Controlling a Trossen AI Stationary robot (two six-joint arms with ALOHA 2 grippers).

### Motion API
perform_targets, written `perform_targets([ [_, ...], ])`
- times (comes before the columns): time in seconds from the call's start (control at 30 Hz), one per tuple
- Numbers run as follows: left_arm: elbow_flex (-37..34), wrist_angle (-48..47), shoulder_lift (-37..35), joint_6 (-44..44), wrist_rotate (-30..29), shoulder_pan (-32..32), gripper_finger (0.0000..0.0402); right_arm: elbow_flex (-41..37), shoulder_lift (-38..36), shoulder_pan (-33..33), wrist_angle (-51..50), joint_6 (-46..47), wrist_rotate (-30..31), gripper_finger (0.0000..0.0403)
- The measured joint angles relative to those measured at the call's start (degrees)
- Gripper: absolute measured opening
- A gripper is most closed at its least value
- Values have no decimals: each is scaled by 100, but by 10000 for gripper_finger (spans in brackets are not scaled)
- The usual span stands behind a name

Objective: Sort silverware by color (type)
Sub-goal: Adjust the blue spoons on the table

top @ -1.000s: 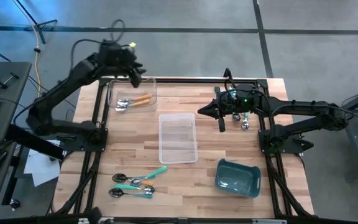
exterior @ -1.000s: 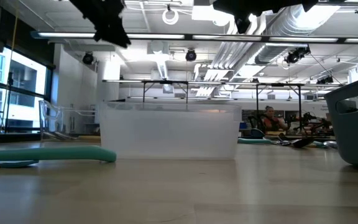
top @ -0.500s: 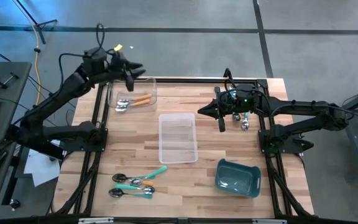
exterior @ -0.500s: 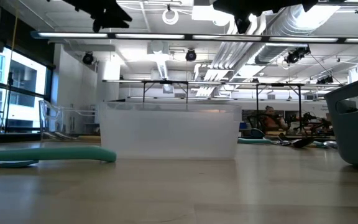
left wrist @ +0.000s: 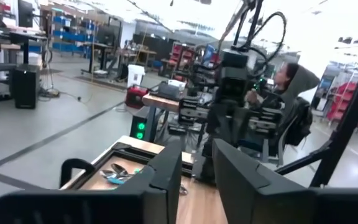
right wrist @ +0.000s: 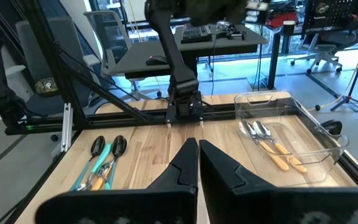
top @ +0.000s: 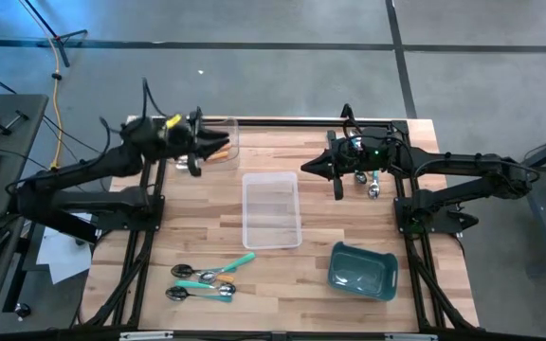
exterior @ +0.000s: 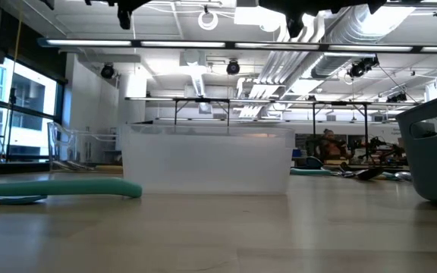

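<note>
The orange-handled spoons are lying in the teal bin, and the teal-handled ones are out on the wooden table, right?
Not quite. The orange-handled metal spoons lie in a clear plastic tray, as the right wrist view shows. The teal bin holds none. The teal-handled spoons do lie on the wooden table.

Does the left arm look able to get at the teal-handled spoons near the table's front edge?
Probably yes: the teal-handled spoons lie bare on the table and uncovered; the left end effector hangs farther back.

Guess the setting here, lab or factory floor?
Likely a robotics lab: open hall with exposed ceiling ducts, more workbenches and an office chair around the wooden table, and a seated person.
</note>
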Motion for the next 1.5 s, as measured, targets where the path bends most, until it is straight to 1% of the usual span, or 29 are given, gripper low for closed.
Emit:
perform_targets([
  [0.17, -627, 521, -301, 42, -817, -678, 42, 0, 0, 2, 58, -3, 2, 0],
  [0.27, -924, 792, -383, 173, -1111, -883, 10, 0, 0, 2, 102, -3, 2, 0],
  [0.33, -1033, 888, -393, 202, -1187, -911, 4, 0, 0, 1, 135, -3, 0, 0],
  [1.1, -1078, 894, -385, 302, -1222, -898, 0, 0, 0, 1, 168, 1, 2, 0],
  [1.5, -1076, 889, -385, 153, -1108, -898, 0, 0, 0, -9, 165, 490, 2, 1],
])
